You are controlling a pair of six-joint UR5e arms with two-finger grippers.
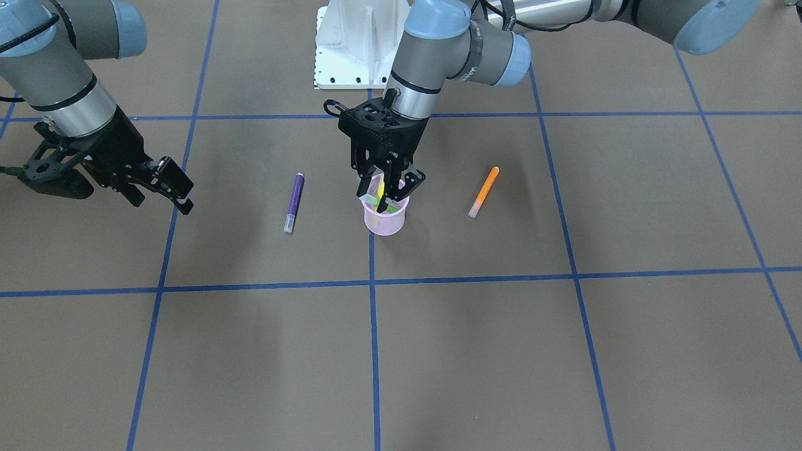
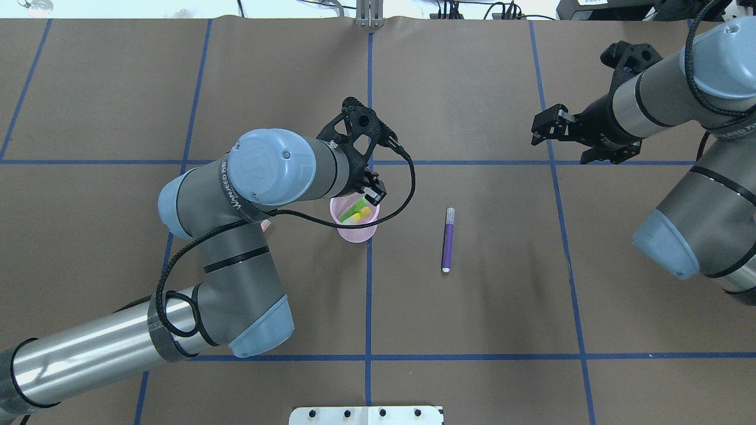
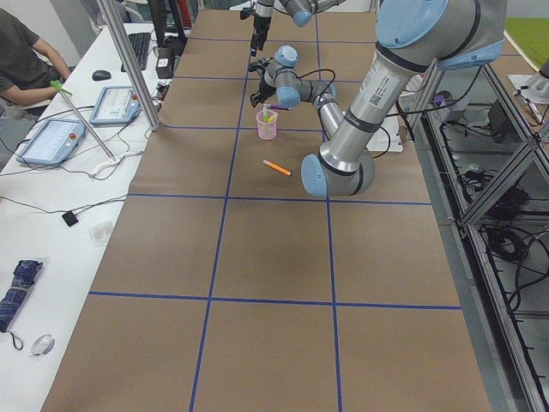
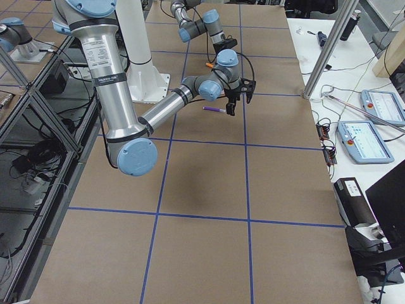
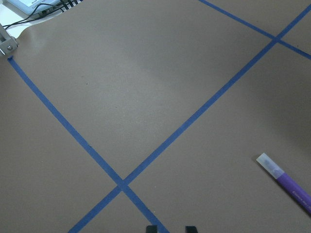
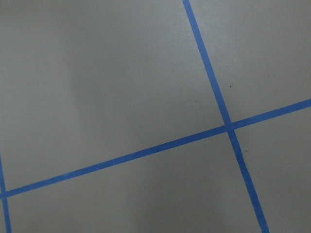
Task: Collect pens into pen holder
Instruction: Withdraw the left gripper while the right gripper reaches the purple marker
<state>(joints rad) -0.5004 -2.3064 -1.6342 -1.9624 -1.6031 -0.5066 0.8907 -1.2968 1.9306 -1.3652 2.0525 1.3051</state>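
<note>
The pale pink mesh pen holder (image 1: 383, 220) (image 2: 356, 230) stands at the table's middle on a blue line. A yellow pen (image 1: 380, 188) (image 2: 359, 215) and a green pen (image 2: 352, 209) lean inside it. My left gripper (image 1: 380, 199) (image 2: 370, 197) hangs right over the holder's rim, open, with its fingertips on either side of the yellow pen's top. The purple pen (image 1: 294, 202) (image 2: 447, 239) (image 5: 291, 187) lies flat beside the holder. The orange pen (image 1: 484, 191) (image 3: 276, 166) lies on the holder's other side, mostly hidden under my left arm in the overhead view. My right gripper (image 1: 164, 202) (image 2: 538, 127) hovers open and empty beyond the purple pen.
Brown paper with blue tape lines (image 1: 373, 282) covers the table. The robot's white base plate (image 1: 351, 50) sits at my edge. In the side views, tablets (image 3: 51, 137) and cables lie on a white bench, and a seated person (image 3: 21, 56) is at its far end.
</note>
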